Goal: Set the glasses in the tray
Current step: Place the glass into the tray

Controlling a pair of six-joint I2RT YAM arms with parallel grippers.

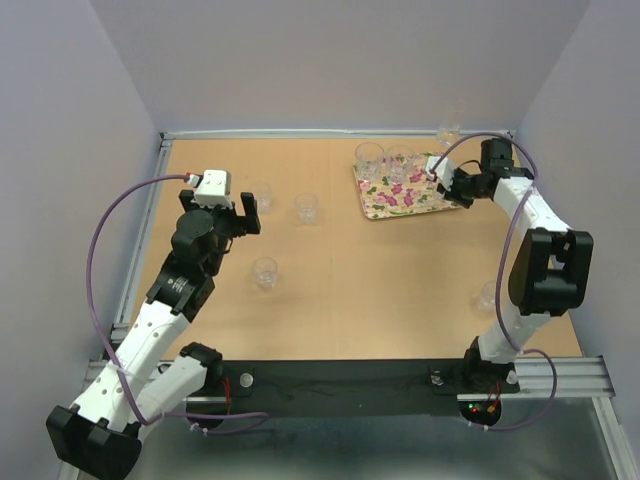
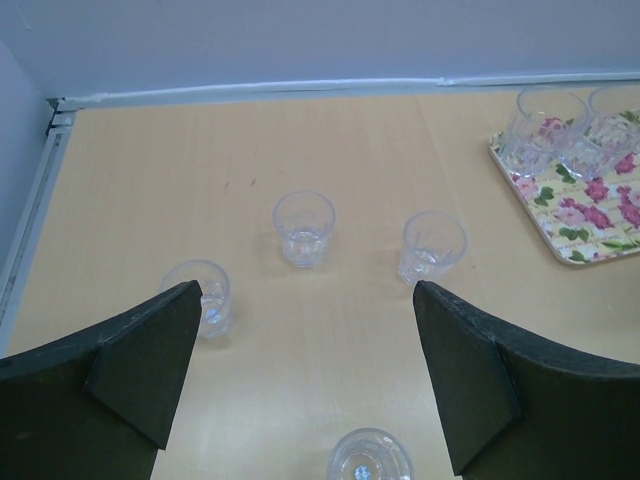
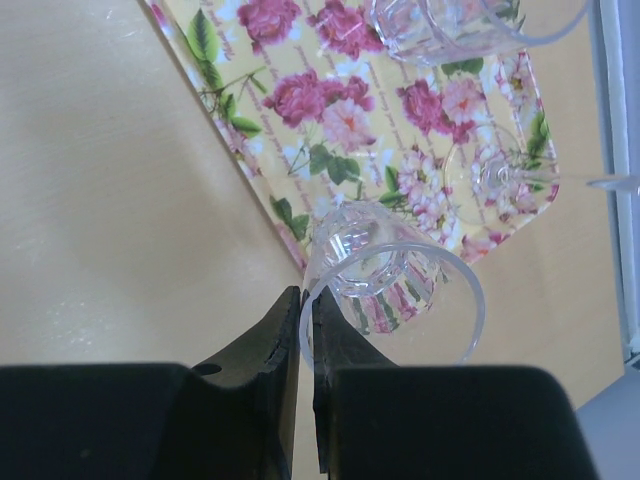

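Observation:
The flowered tray (image 1: 402, 196) lies at the back right of the table. Two clear tumblers (image 1: 369, 156) (image 1: 400, 158) stand on its far side. My right gripper (image 1: 437, 174) is shut on the rim of a clear tumbler (image 3: 392, 282), held tilted over the tray's (image 3: 330, 110) corner. A stemmed glass (image 3: 498, 176) shows on the tray in the right wrist view. My left gripper (image 1: 248, 213) is open and empty above the table, with loose glasses (image 2: 304, 228) (image 2: 434, 246) (image 2: 203, 296) ahead of it and one (image 2: 370, 460) below it.
The stemmed glass (image 1: 447, 133) stands near the back wall on the tray. One glass (image 1: 488, 295) stands beside the right arm near the right edge. The table has a raised metal border at the left and back.

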